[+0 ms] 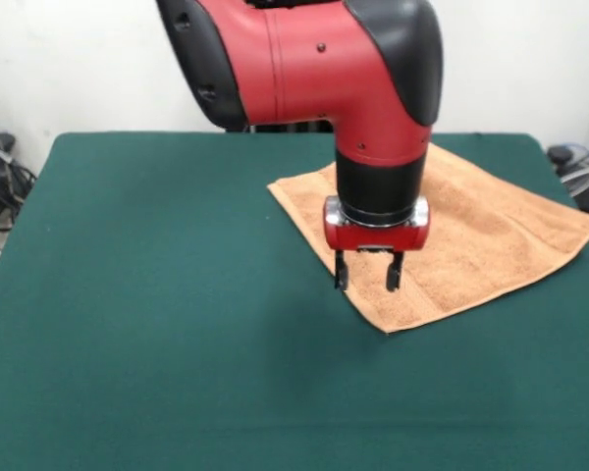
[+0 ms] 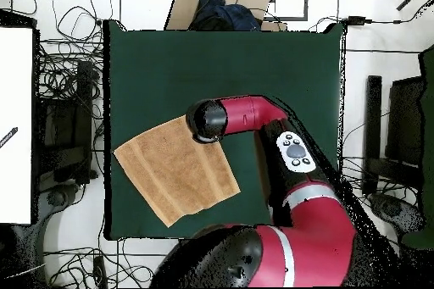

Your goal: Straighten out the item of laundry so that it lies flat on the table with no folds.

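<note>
text: none legible | labels: none | brands: none | numbers: none | signs: none

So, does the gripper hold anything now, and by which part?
Nothing is held: the gripper is open and empty above the towel.

A dark green table [image 2: 280,65] is seen from above, ringed by tangled cables [image 2: 63,91] on a pale floor. A peach-orange towel [image 2: 174,171] is spread on the table's left part, turned diagonally, one corner reaching the table's left edge. The red and black arm [image 2: 292,163] is extended from the bottom, its black end lying over the towel's upper right corner. The gripper itself is hidden beneath the arm
</note>
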Robot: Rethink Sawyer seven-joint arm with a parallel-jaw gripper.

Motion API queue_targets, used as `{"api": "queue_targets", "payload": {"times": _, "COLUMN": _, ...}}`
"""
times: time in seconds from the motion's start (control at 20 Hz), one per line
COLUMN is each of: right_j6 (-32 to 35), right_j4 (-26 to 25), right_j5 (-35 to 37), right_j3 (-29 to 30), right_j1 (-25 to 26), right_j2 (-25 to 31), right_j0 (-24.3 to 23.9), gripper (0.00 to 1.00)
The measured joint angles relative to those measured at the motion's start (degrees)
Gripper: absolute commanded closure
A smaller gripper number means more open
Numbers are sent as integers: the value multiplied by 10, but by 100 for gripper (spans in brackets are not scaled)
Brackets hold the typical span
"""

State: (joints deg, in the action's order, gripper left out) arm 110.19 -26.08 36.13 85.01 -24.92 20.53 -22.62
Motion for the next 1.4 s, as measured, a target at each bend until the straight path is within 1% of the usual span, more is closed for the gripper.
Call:
{"api": "queue_targets", "payload": {"times": 0.45, "right_j6": 0, "right_j4": 0, "right_j5": -15, "right_j3": 3, "right_j1": 3, "right_j2": 0, "right_j0": 27, "gripper": 0}}
{"api": "queue_targets", "payload": {"times": 0.6, "right_j6": 0, "right_j4": 0, "right_j5": -15, "right_j3": 2, "right_j1": 7, "right_j2": 0, "right_j0": 28, "gripper": 0}}
{"api": "queue_targets", "payload": {"times": 0.85, "right_j6": 0, "right_j4": 0, "right_j5": -15, "right_j3": -10, "right_j1": 38, "right_j2": -1, "right_j0": 26, "gripper": 0}}
{"api": "queue_targets", "payload": {"times": 0.9, "right_j6": 0, "right_j4": 3, "right_j5": -13, "right_j3": -19, "right_j1": 47, "right_j2": 0, "right_j0": 24, "gripper": 0}}
{"api": "queue_targets", "payload": {"times": 1.4, "right_j6": 0, "right_j4": 15, "right_j5": 3, "right_j3": -32, "right_j1": 52, "right_j2": 0, "right_j0": 23, "gripper": 0}}
